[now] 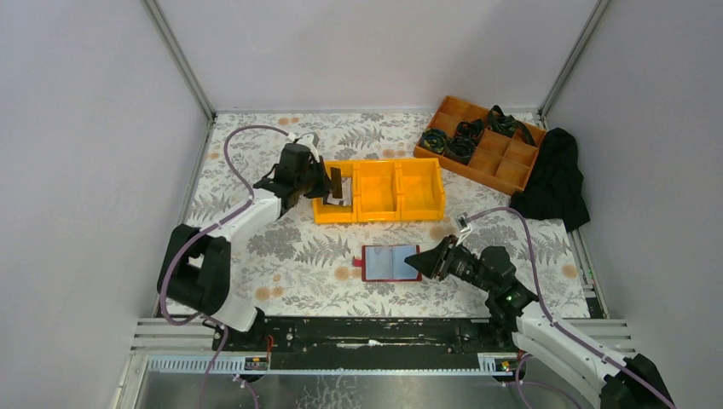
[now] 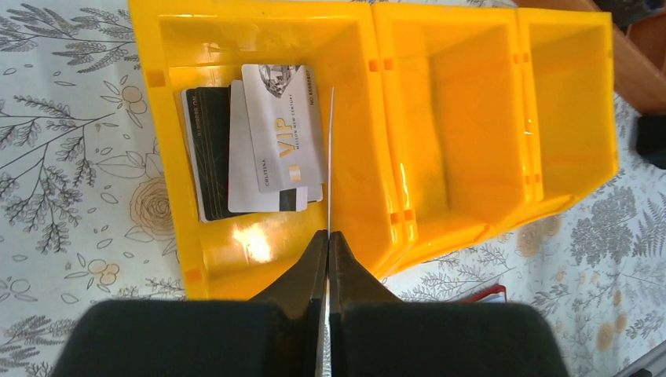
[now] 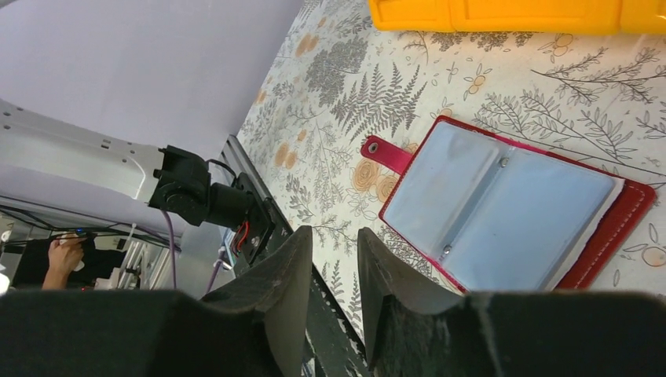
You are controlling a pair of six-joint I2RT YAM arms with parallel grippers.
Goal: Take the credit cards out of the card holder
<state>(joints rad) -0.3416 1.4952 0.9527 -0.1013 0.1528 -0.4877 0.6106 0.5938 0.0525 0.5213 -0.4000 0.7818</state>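
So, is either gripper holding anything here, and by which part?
The left gripper pinches one card by its near end, edge-on; the right gripper holds nothing.

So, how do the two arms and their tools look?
The left arm and right arm: black and white segments, a thin purple cable looping along each. The left tool and right tool: matte black, two tapered fingers. Small green light on the right arm.

Tally, table top.
Cards (image 2: 275, 133): three showing in a stack, left compartment of the bin, maybe more beneath; one edge-on card (image 2: 331, 157) above it. Holder (image 1: 390, 262): one. Yellow bin (image 1: 401, 213): one, three compartments. Orange tray (image 1: 514, 175): one, far right; its dark coils (image 1: 449, 143) too tangled to count. Black cloth (image 1: 554, 183): one.
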